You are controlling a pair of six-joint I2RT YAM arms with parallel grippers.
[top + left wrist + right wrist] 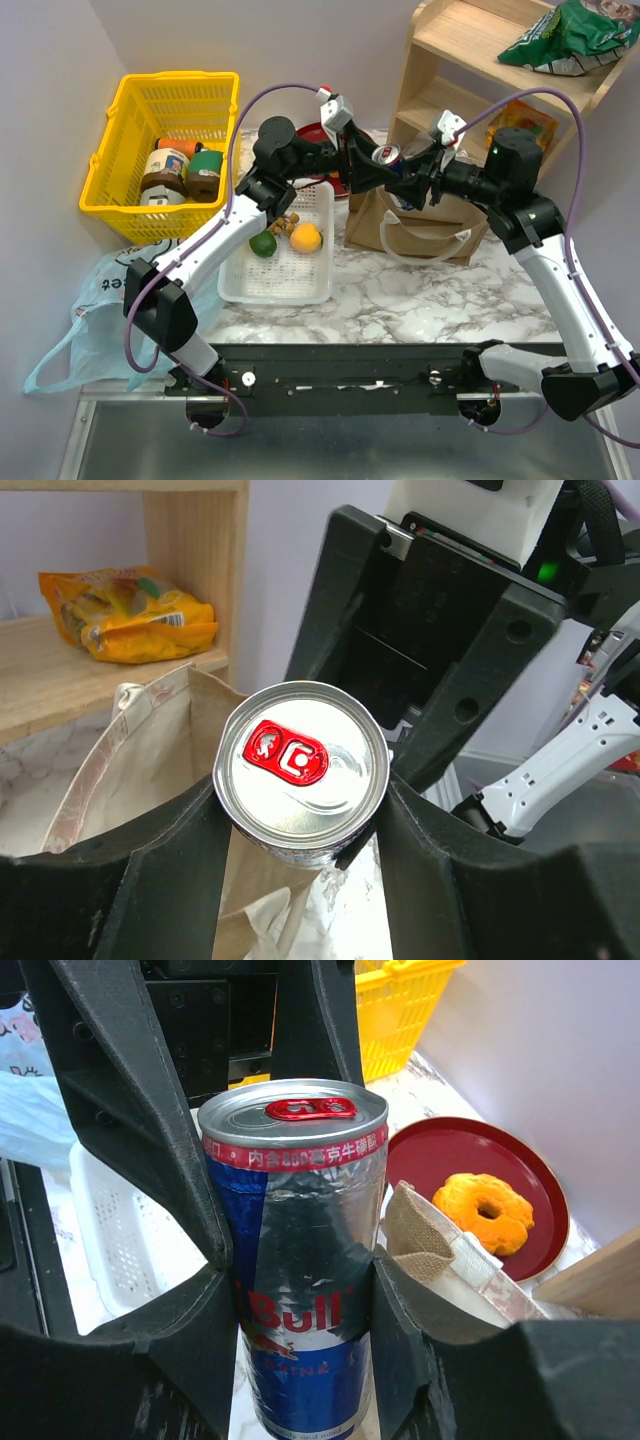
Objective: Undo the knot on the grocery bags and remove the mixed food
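Above white marble bench (400, 290), the left end effector (300, 825) and right end effector (300, 1290) both clamp one small blue-silver metal can (387, 153).

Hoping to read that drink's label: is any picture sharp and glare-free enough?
Right wrist: the can is close and sharp, its print readable despite mild reflections on its middle. Left wrist: it is seen from above only, the metal washed bright by glare. Top external: evenly lit, but the can is too small to read.
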